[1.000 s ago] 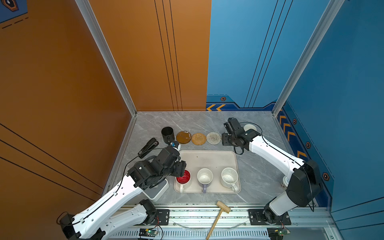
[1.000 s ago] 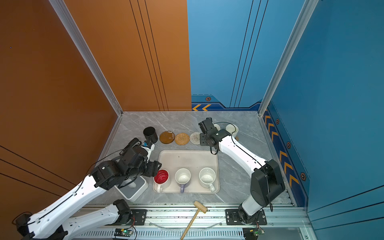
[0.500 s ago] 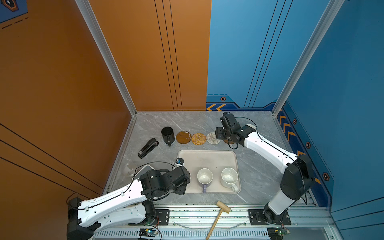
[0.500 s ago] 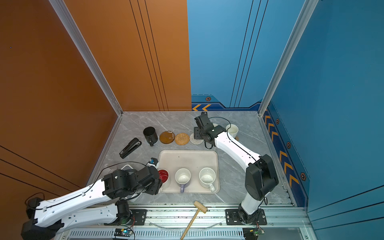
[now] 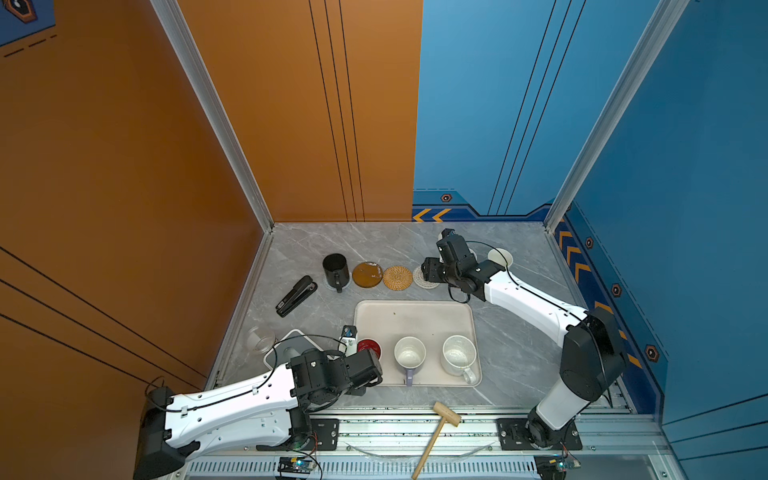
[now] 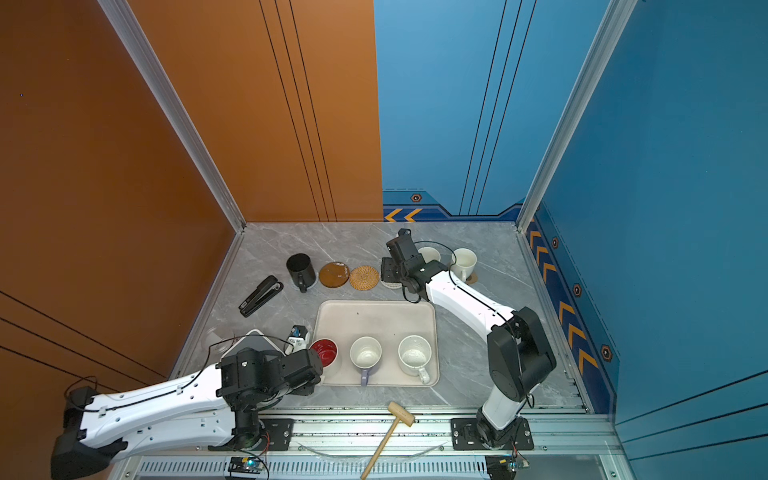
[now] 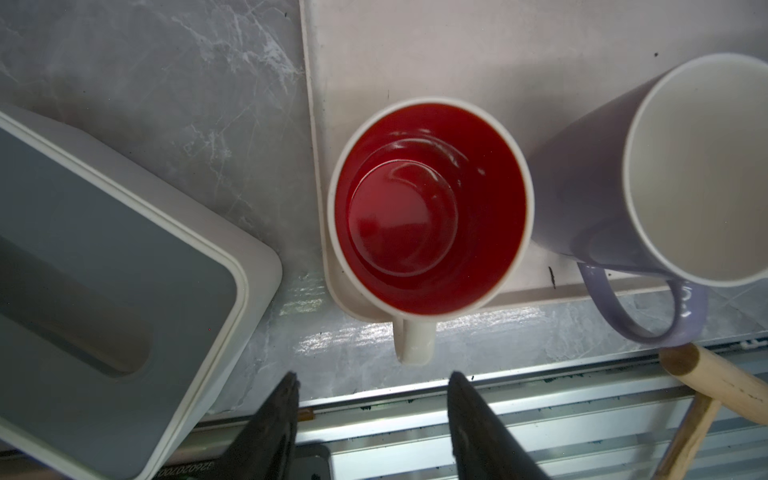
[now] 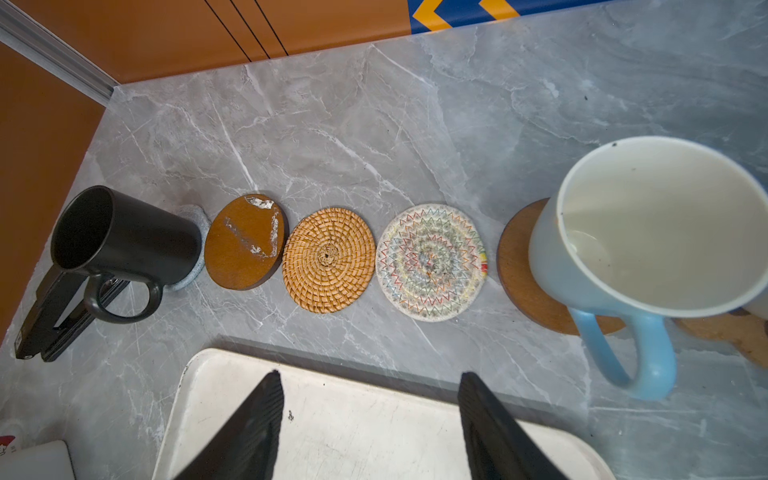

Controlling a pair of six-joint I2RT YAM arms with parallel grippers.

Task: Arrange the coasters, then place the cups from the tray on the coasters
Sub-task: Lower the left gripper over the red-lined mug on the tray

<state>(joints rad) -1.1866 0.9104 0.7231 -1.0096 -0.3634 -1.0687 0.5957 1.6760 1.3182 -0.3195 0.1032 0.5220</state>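
on the grey marble tabletop (image 7: pixel 187 104) the red-inside white mug (image 7: pixel 428 208) stands in the near-left corner of the cream tray (image 7: pixel 415 50), handle (image 7: pixel 415 340) pointing near toward the left gripper (image 7: pixel 374 375), jaws parted and empty.

Left pincer (image 7: pixel 374 376) swung down near red mug (image 7: pixel 428 208).
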